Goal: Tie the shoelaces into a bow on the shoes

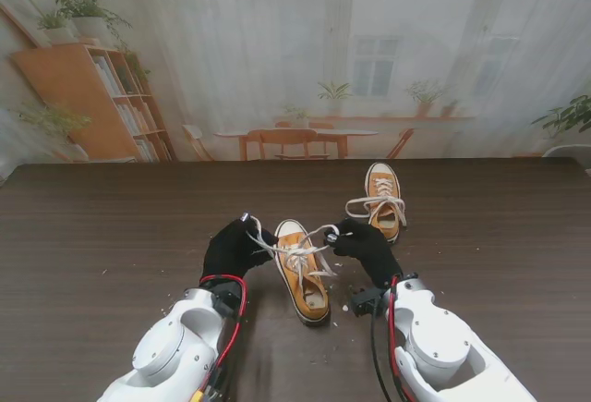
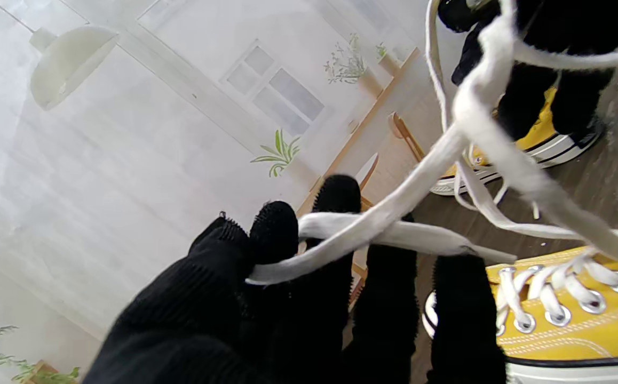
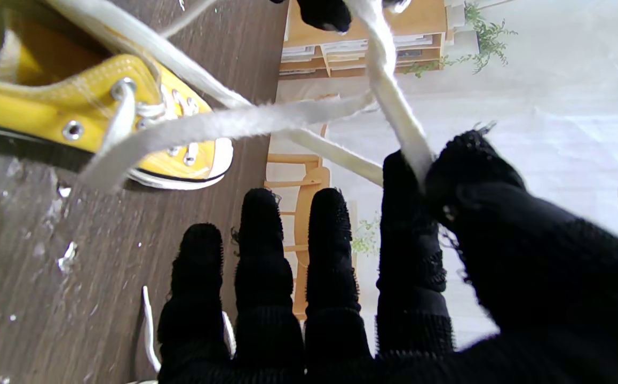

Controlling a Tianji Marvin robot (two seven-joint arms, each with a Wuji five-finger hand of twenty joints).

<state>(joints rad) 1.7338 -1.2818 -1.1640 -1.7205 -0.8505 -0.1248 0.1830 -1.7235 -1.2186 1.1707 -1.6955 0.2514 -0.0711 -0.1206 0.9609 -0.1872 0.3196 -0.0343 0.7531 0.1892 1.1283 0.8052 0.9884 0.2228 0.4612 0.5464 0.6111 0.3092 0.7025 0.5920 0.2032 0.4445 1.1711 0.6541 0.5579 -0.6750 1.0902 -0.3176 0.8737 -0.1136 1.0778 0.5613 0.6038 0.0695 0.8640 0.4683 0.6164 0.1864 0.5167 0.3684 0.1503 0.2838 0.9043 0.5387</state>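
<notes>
A yellow sneaker (image 1: 303, 274) lies on the dark table between my two black-gloved hands, its white laces (image 1: 297, 243) lifted and crossed above it. My left hand (image 1: 235, 247) pinches one lace (image 2: 341, 237) between thumb and forefinger. The right hand (image 1: 367, 247) pinches the other lace (image 3: 399, 122) the same way. The two strands cross in the air between the hands. A second yellow sneaker (image 1: 383, 199) stands farther from me on the right, its laces (image 1: 374, 205) lying loose across it.
Small pale scraps (image 1: 346, 298) litter the table near the nearer shoe's heel. The wooden table (image 1: 111, 236) stretches wide on both sides. A printed backdrop (image 1: 295, 60) hangs behind the far edge.
</notes>
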